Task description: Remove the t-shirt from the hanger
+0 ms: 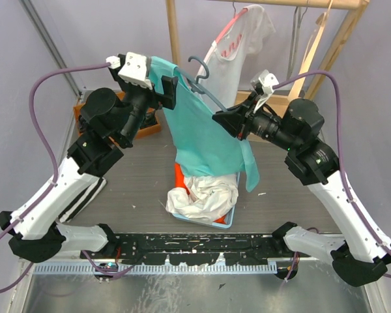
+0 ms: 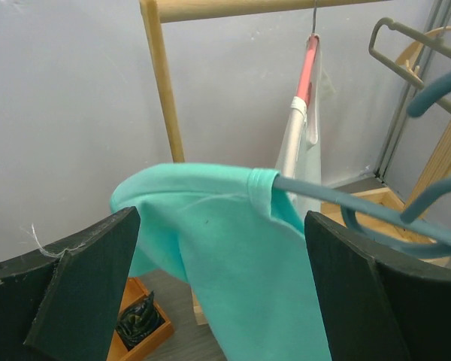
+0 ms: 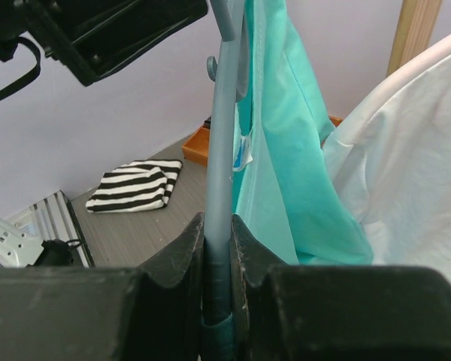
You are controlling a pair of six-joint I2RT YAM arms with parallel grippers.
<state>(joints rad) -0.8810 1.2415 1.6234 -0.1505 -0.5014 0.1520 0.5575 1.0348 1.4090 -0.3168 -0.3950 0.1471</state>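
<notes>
A teal t-shirt (image 1: 205,134) hangs on a blue-grey hanger (image 1: 207,88) held in the air above the table. My right gripper (image 1: 225,120) is shut on one arm of the hanger (image 3: 222,150), with the t-shirt (image 3: 293,150) draped just beyond it. At the opposite shoulder, my left gripper (image 1: 168,91) is open. Its two fingers stand wide on either side of the t-shirt's shoulder (image 2: 233,256) without pinching it. The hanger's bare arm (image 2: 346,199) pokes out of the neck opening in the left wrist view.
A wooden rack (image 1: 173,32) at the back carries a white shirt (image 1: 238,52) on a red hanger. Below the t-shirt lies a blue tray (image 1: 229,220) with crumpled white cloth. A striped cloth (image 3: 135,188) and an orange box (image 1: 146,127) lie to the left.
</notes>
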